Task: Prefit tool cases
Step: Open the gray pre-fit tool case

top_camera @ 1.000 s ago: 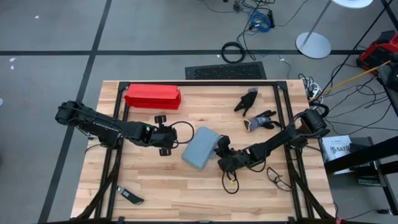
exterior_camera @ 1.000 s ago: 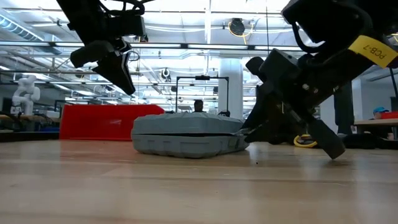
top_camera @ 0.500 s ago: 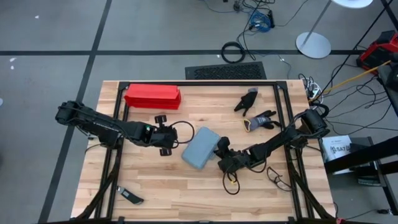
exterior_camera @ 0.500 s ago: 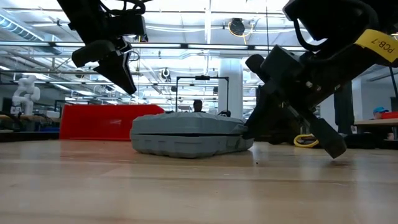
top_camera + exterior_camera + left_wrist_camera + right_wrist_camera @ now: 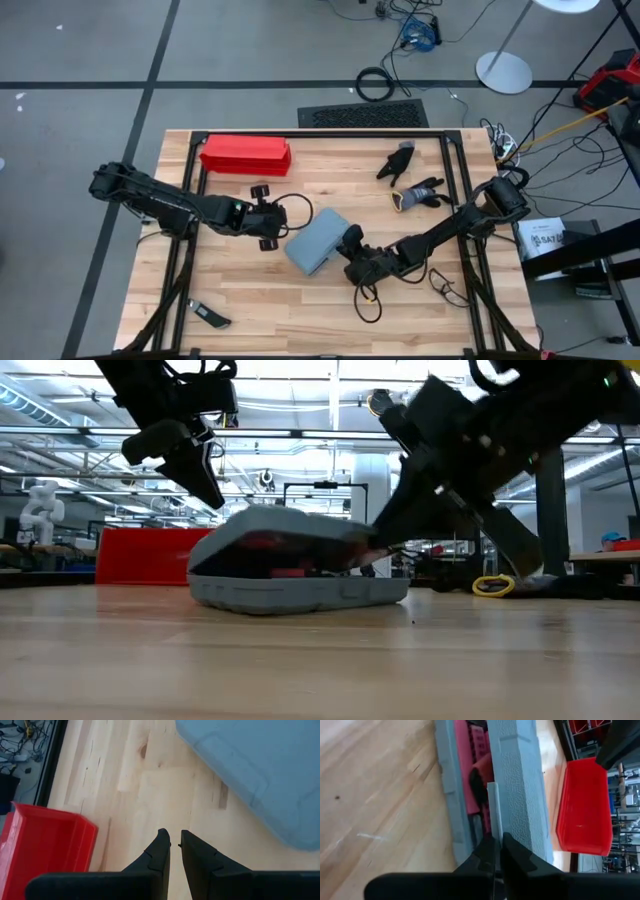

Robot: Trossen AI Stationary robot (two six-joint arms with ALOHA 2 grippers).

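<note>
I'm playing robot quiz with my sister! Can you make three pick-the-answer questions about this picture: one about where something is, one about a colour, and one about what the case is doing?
1. Where does the long box sit?
A. at the table's far edge, on the left arm's side
B. under the case
C. in a claw

2. What colour is that box?
A. green
B. red
C. yellow

3. How is the tool case lid?
A. flat shut
B. torn off
C. lifted partly open

Answers:
1. A, the red box lies at the far edge, apart from the tool case.
2. B, it is bright red.
3. C, the right claw pinches the lid's edge, showing red parts inside.
</note>
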